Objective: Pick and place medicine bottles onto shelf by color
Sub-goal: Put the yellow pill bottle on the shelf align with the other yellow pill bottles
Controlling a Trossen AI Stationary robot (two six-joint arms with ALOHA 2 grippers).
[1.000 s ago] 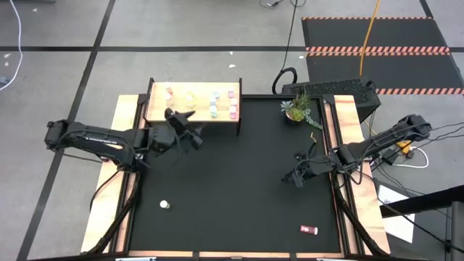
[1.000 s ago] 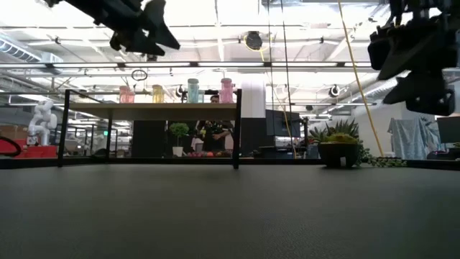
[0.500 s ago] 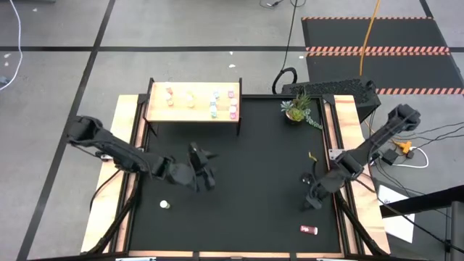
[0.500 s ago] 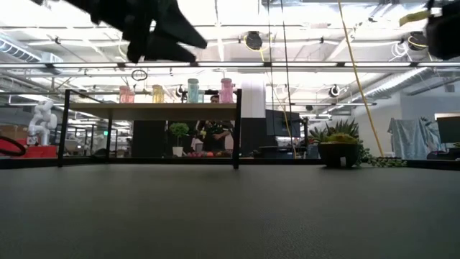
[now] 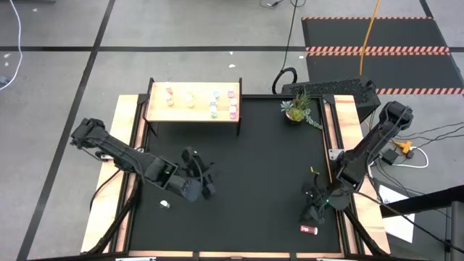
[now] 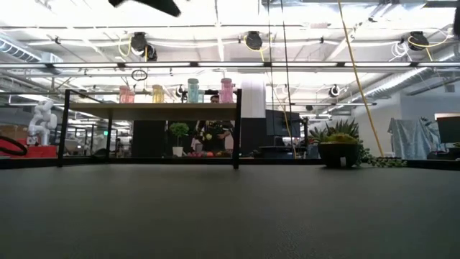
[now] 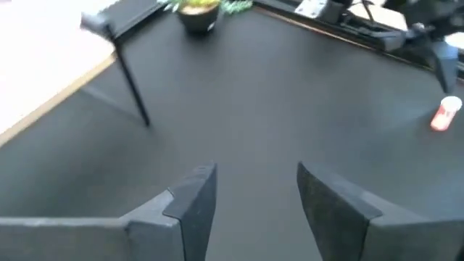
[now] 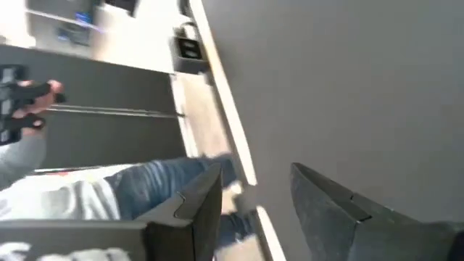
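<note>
2 medicine bottles were off the shelf (image 5: pixel 194 111) at this point: a red one (image 5: pixel 309 230) lying on its side near the front right corner of the black mat, and a yellowish one (image 5: pixel 164 204) near the front left. On the shelf I counted about 8 from above, grouped by color, though only 4 showed from the low view (pink, yellow, teal, magenta), so don't quote me on the exact number.

My guess is these things weigh next to nothing and are hard, smooth plastic, so they'd skid or roll if nudged. The red one being on its side makes that worse. I'd pinch across the body just under the white cap, not the cap itself.

Left gripper (image 5: pixel 205 183) hung over the mat just beside the yellowish bottle, fingers (image 7: pixel 194 201) parted with nothing between them. Right gripper (image 5: pixel 313 212) sat just behind the red bottle, fingers apart too, holding nothing.
</note>
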